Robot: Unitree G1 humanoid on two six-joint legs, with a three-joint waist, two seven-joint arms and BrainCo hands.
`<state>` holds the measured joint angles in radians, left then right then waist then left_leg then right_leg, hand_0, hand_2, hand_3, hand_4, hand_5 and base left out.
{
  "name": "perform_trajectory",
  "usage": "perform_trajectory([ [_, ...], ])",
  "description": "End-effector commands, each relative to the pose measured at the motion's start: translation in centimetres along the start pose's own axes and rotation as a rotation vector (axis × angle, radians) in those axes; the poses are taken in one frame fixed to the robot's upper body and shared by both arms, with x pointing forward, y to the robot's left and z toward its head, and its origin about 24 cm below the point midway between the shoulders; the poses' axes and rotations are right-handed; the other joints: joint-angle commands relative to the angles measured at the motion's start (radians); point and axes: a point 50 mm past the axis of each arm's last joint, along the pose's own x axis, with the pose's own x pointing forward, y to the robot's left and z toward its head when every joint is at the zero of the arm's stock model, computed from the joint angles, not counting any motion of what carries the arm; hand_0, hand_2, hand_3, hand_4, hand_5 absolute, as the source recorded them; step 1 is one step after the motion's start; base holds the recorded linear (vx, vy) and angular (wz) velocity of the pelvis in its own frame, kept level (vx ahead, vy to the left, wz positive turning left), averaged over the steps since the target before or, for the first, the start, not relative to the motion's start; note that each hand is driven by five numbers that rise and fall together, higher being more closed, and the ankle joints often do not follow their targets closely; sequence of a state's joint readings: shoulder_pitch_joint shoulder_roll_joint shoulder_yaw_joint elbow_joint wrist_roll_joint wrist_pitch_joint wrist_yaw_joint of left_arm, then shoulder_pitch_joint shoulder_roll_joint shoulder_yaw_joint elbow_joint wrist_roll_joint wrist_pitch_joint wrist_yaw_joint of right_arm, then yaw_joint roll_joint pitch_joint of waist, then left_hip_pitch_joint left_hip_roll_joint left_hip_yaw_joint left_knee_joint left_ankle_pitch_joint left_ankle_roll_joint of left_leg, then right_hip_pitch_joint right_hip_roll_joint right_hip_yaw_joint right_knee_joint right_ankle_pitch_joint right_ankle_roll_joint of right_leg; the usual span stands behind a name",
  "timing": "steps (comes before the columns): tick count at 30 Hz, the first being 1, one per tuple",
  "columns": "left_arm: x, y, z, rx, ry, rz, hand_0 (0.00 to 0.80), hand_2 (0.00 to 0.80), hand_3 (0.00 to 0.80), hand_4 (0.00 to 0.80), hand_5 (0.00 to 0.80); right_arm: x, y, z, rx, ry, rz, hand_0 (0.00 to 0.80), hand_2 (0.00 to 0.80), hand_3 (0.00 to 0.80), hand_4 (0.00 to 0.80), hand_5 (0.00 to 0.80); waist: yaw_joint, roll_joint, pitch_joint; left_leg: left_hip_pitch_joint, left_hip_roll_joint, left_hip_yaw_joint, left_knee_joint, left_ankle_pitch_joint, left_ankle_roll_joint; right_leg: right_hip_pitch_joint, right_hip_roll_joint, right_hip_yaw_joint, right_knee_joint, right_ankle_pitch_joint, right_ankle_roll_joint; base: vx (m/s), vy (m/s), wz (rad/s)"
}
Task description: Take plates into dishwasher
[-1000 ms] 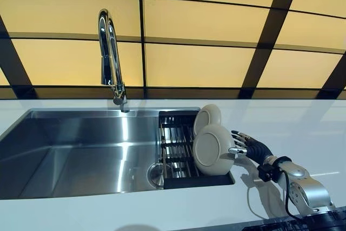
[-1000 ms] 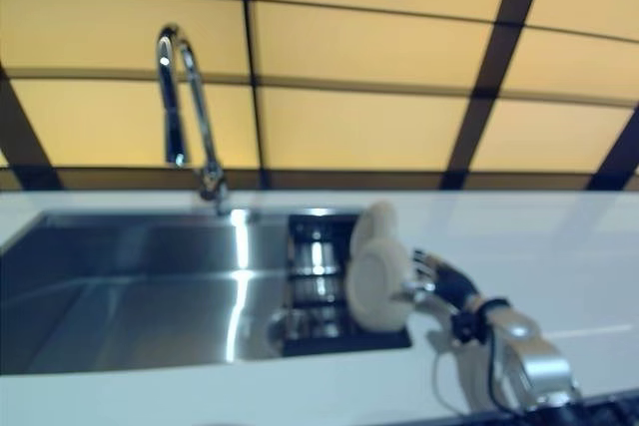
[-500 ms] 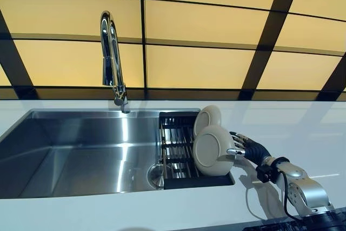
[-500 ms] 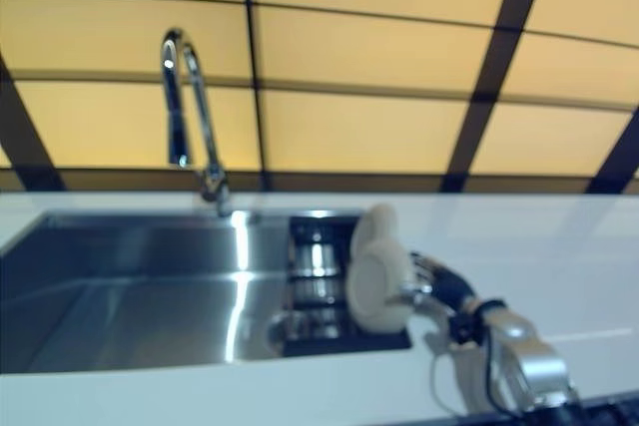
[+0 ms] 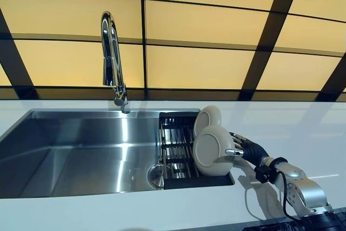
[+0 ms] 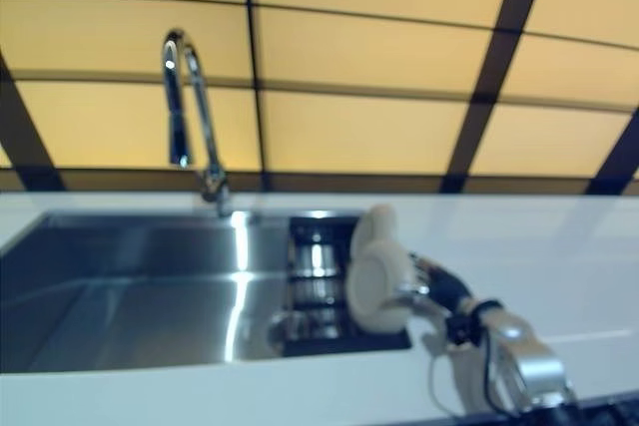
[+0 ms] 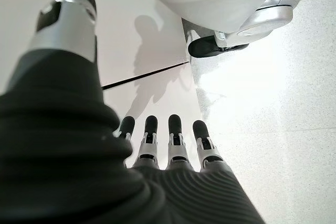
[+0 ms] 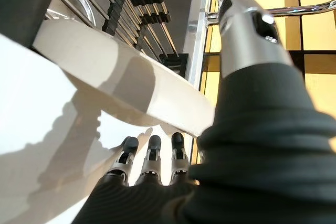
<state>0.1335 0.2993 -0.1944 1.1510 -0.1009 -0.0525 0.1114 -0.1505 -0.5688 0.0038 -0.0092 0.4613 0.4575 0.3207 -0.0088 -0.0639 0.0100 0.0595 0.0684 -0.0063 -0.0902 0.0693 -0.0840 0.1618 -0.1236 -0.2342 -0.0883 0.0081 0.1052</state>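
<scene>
A white countertop (image 5: pixel 303 128) carries a stainless steel sink (image 5: pixel 81 150), fed by a tall chrome gooseneck faucet (image 5: pixel 112 58) at its back edge. At the sink's right end sits a black wire drying rack (image 5: pixel 175 144), whose slots hold two plates on edge, presumably so that they drain and can be gripped by the rim.

The nearer plate (image 5: pixel 212 150) stands upright in the rack with its underside turned toward the sink; the farther plate (image 5: pixel 207 117) stands just behind it, partly covered. Both are cream-coloured, round and matt, with a raised foot ring and a thick, rounded rim; neither shows chips or residue.

The right hand (image 5: pixel 246 147) reaches in from the counter side. Its fingers extend straight and relaxed to the nearer plate's inner face, and the thumb (image 8: pixel 247 24) stands apart beyond the rim, so the hand brackets the plate edge without yet clamping it. Judged from this, the grasp is being set up and no plate has left the rack.

The left hand (image 7: pixel 173 140) hangs idle over the floor, fingers straight, holding nothing.
</scene>
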Motion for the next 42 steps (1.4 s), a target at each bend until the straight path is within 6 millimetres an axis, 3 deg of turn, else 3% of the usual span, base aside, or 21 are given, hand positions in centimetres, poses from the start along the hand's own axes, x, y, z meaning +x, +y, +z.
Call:
perform_trajectory([
  [1,0.57,0.6,4.11,0.031,-0.129,0.019,0.0,0.0,0.0,0.0,0.0,0.18,5.2,-4.94,0.103,0.198,0.24,0.0,0.0,0.0,0.0,0.0,0.062,0.0,0.044,0.032,-0.004,0.054,0.003,-0.013,0.016,-0.018,0.011,-0.008,0.021,0.037,-0.016,0.0,0.0,0.0],
  [18,0.56,0.38,3.98,0.029,-0.126,0.016,0.0,0.0,0.0,0.0,0.0,0.21,5.94,-5.43,0.092,0.215,0.266,0.0,0.0,0.0,0.0,0.0,0.061,0.001,0.045,0.034,-0.005,0.055,0.003,-0.013,0.017,-0.018,0.01,-0.01,0.021,0.04,-0.015,0.0,0.0,0.0],
  [20,0.54,0.31,3.92,0.03,-0.126,0.015,0.0,0.0,0.0,0.0,0.0,0.19,5.92,-5.45,0.092,0.217,0.262,0.091,0.091,0.091,0.091,0.091,0.062,0.002,0.045,0.034,-0.006,0.054,0.003,-0.012,0.017,-0.018,0.01,-0.011,0.024,0.038,-0.015,0.011,0.002,0.04],
  [22,0.55,0.34,3.94,0.03,-0.126,0.014,0.0,0.0,0.0,0.0,0.0,0.18,5.88,-5.5,0.091,0.217,0.259,0.113,0.113,0.113,0.113,0.113,0.062,0.002,0.045,0.034,-0.007,0.053,0.003,-0.012,0.018,-0.018,0.01,-0.011,0.024,0.038,-0.016,0.008,0.0,0.04],
  [23,0.55,0.35,3.96,0.03,-0.125,0.014,0.0,0.0,0.0,0.0,0.0,0.19,5.88,-5.53,0.092,0.218,0.259,0.185,0.185,0.185,0.185,0.185,0.063,0.002,0.045,0.035,-0.007,0.053,0.003,-0.013,0.018,-0.017,0.011,-0.011,0.023,0.038,-0.016,0.009,-0.003,0.04],
  [25,0.55,0.35,3.92,0.031,-0.124,0.015,0.0,0.0,0.0,0.0,0.0,0.21,5.91,-5.61,0.094,0.218,0.254,0.235,0.235,0.235,0.235,0.235,0.062,0.001,0.045,0.036,-0.007,0.054,0.003,-0.013,0.018,-0.017,0.011,-0.011,0.023,0.038,-0.016,0.012,-0.004,0.05],
  [26,0.55,0.37,3.85,0.031,-0.124,0.014,0.0,0.0,0.0,0.0,0.0,0.21,5.88,-5.64,0.096,0.22,0.25,0.32,0.32,0.32,0.32,0.32,0.062,0.002,0.045,0.036,-0.008,0.053,0.003,-0.012,0.018,-0.016,0.011,-0.011,0.023,0.038,-0.016,0.01,-0.002,0.05],
  [29,0.54,0.31,3.88,0.03,-0.124,0.014,0.0,0.0,0.0,0.0,0.0,0.17,5.8,-5.64,0.095,0.221,0.247,0.358,0.358,0.358,0.358,0.358,0.062,0.001,0.046,0.036,-0.007,0.053,0.003,-0.013,0.018,-0.016,0.012,-0.01,0.022,0.038,-0.016,0.007,-0.004,0.04],
  [30,0.55,0.35,3.96,0.03,-0.125,0.014,0.0,0.0,0.0,0.0,0.0,0.14,5.72,-5.65,0.096,0.22,0.243,0.42,0.42,0.42,0.42,0.42,0.061,0.001,0.046,0.037,-0.007,0.052,0.003,-0.013,0.018,-0.016,0.012,-0.011,0.023,0.038,-0.016,0.0,0.0,0.0],
  [42,0.54,0.22,4.02,0.026,-0.127,0.013,0.0,0.0,0.0,0.0,0.0,0.12,5.52,-5.52,0.094,0.209,0.225,0.427,0.427,0.427,0.427,0.427,0.058,0.002,0.046,0.037,-0.008,0.052,0.003,-0.014,0.018,-0.015,0.013,-0.008,0.023,0.037,-0.018,0.0,0.0,0.0],
])
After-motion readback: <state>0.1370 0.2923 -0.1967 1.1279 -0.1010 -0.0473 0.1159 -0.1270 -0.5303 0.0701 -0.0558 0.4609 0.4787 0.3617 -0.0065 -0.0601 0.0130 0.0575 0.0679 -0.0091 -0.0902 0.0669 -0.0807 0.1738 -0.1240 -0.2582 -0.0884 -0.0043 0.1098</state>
